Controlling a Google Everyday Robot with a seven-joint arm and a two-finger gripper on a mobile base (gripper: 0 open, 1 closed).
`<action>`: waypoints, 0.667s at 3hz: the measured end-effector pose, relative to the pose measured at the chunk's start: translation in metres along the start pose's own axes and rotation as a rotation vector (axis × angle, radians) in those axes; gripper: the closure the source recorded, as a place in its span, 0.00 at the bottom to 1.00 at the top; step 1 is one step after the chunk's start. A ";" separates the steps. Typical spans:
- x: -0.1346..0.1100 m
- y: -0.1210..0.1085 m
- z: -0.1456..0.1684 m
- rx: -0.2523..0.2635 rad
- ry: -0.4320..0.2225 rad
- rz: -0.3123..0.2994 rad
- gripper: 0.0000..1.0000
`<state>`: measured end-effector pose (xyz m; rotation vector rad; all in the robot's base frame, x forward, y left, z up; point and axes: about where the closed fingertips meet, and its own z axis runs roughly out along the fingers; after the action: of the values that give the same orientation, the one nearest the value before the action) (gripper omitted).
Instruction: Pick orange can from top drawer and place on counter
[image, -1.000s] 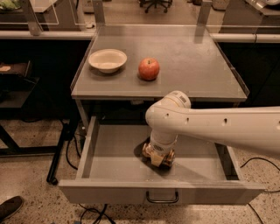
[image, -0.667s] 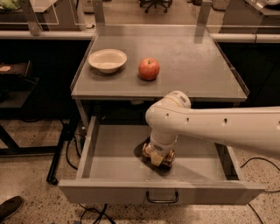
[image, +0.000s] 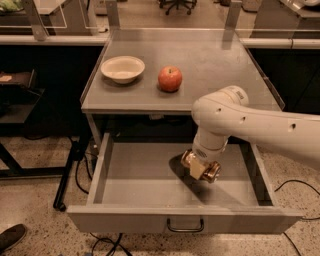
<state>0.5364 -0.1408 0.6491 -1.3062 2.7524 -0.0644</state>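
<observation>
The orange can (image: 212, 172) is gold-orange and lies on its side inside the open top drawer (image: 140, 220), right of the middle. My gripper (image: 200, 168) reaches down from the white arm (image: 250, 125) and is shut on the can, with a pale finger (image: 197, 170) across its middle. The can hangs tilted a little above the drawer floor and casts a dark shadow to its left. The counter (image: 220, 65) is the grey tabletop directly above the drawer.
A red apple (image: 170, 78) and a cream bowl (image: 122, 68) sit on the left half of the counter. The drawer's side walls (image: 99, 165) stand either side of the can. Cables and a black stand lie on the floor at left.
My gripper, with the can in it, has moved up and to the right off the drawer floor. The arm has swung right with it.
</observation>
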 end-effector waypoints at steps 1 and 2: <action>0.035 -0.040 -0.037 0.061 0.051 0.143 1.00; 0.032 -0.035 -0.032 0.053 0.049 0.129 1.00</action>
<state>0.5398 -0.1883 0.6815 -1.1271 2.8477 -0.1605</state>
